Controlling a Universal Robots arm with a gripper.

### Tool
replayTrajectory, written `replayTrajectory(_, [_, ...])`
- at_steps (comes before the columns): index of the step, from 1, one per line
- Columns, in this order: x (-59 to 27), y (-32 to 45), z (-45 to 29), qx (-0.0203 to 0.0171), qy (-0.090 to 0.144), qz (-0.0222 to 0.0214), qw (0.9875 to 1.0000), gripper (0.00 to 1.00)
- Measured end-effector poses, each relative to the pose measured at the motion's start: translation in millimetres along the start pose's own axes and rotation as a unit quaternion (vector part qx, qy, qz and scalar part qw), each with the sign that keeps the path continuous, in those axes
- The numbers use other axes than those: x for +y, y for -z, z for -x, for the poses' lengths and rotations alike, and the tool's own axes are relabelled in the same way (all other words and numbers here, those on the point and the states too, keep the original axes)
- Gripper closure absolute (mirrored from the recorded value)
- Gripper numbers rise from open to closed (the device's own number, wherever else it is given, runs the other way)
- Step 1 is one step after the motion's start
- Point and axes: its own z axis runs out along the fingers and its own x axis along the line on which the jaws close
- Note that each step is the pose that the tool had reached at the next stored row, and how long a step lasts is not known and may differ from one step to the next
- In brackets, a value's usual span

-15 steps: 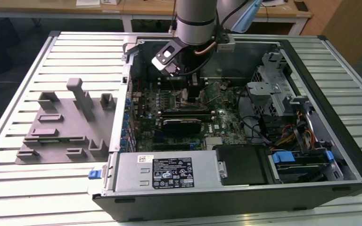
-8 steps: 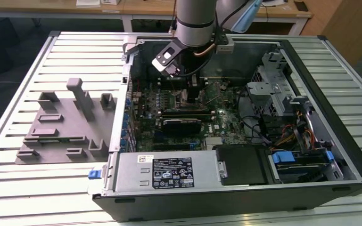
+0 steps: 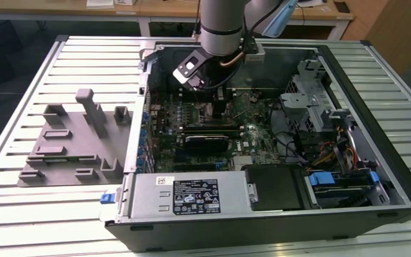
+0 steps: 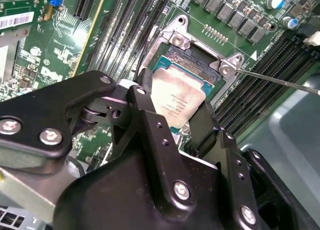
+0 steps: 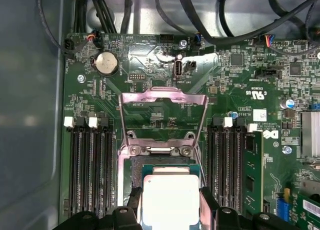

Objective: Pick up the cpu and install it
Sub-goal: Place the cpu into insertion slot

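Note:
The cpu [image 4: 176, 102] [image 5: 170, 200] is a flat square chip with a silver top. It sits between the two black fingers [image 4: 145, 107] [image 5: 208, 202] of my gripper [image 4: 175, 112] [image 5: 170, 207], which is shut on its edges. It hangs slightly tilted just over the dark motherboard socket [image 4: 192, 60] [image 5: 155, 165]. The socket's metal load plate [image 5: 165, 107] is swung open, away from the chip. In the exterior view the arm reaches down into the open computer case, and the gripper [image 3: 220, 110] is low over the middle of the green board.
Black memory slots [image 5: 87, 170] flank the socket, one with a module [image 5: 250, 170]. A thin socket lever [image 4: 280, 81] sticks out beside the frame. Cables [image 5: 200, 30] run along the case wall. A power supply [image 3: 191, 195], a drive cage [image 3: 312, 101] and a grey fixture tray [image 3: 70, 144] lie around.

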Motion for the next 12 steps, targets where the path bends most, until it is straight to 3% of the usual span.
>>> replayTrajectory(12, [-0.4, -11.1, -3.3, -0.0004, 0.0, 0.0, 1.0, 0.46])
